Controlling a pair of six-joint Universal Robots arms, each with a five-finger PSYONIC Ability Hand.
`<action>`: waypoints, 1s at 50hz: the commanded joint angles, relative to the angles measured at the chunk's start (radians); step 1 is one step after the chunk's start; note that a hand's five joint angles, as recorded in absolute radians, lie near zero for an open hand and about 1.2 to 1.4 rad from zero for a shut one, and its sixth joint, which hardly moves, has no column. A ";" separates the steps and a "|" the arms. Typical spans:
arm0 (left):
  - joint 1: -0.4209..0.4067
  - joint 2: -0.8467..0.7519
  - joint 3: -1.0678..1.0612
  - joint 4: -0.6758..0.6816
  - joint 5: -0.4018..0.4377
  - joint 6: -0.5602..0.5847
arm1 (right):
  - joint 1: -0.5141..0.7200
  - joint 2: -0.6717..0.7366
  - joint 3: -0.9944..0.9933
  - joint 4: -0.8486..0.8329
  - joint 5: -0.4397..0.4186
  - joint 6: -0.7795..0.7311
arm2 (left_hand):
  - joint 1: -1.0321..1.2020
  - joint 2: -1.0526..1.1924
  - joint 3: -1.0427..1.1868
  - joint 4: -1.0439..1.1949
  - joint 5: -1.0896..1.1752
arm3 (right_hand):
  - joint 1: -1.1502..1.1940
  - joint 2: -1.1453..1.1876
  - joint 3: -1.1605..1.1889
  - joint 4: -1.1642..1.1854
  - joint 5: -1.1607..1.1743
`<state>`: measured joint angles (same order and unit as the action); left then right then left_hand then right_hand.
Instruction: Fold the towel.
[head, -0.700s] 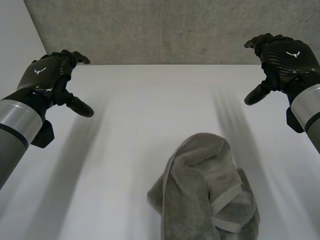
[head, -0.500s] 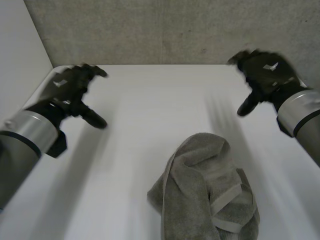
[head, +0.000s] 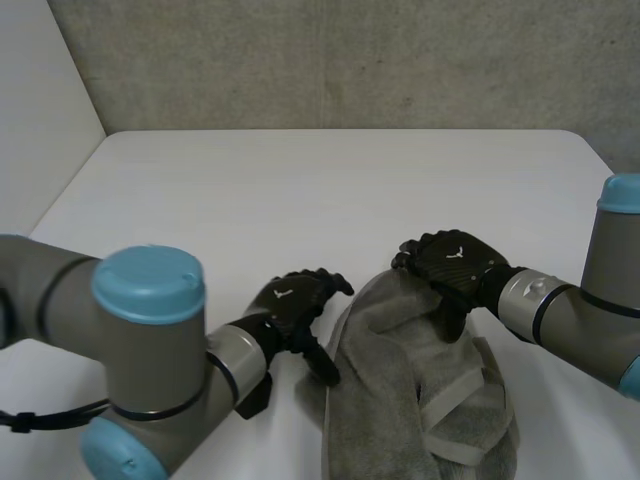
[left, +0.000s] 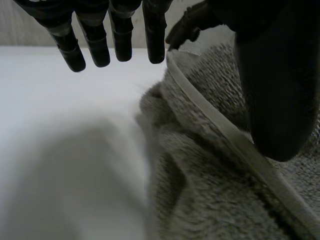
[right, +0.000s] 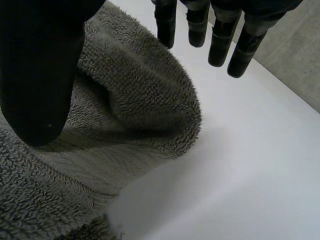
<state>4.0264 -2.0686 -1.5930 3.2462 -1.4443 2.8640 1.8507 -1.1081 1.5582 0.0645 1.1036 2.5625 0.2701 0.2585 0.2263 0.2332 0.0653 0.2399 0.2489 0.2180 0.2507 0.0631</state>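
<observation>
We find the towel (head: 420, 400) crumpled in a heap at the near side of the surface (head: 300, 180). The left robot hand (head: 295, 305) sits just beside its left edge, fingers spread and pinching nothing. The right robot hand (head: 450, 265) is over the far fold, likewise spread. We judge the terry soft, limp and light, so it will sag. Best hold: the hem band (left: 220, 117), near a corner.
</observation>
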 joint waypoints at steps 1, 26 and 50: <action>-0.047 -0.081 0.064 -0.002 -0.050 -0.038 | -0.001 0.013 0.054 -0.095 -0.007 0.002 | -0.013 -0.001 -0.052 -0.059 0.018 | -0.065 -0.074 -0.043 -0.076 -0.063; -0.001 -0.053 0.209 0.007 -0.163 0.006 | 0.021 -0.128 -0.041 -0.173 -0.010 0.223 | 1.126 1.138 -0.052 -0.059 1.156 | 1.156 1.147 -0.043 -0.076 1.159; 0.198 0.226 0.046 -0.017 0.272 0.248 | 0.001 -0.380 0.144 -0.307 -0.159 0.408 | 0.834 0.846 -0.052 -0.059 0.864 | 1.156 1.147 -0.043 -0.076 1.159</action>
<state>4.2070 -1.8052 -1.3615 3.2325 -1.1725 3.0560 1.8605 -1.5182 1.5369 -0.2593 1.0245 3.1724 1.2683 1.2637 0.2263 0.2332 1.0895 1.2939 1.2704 0.2180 0.2507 1.1453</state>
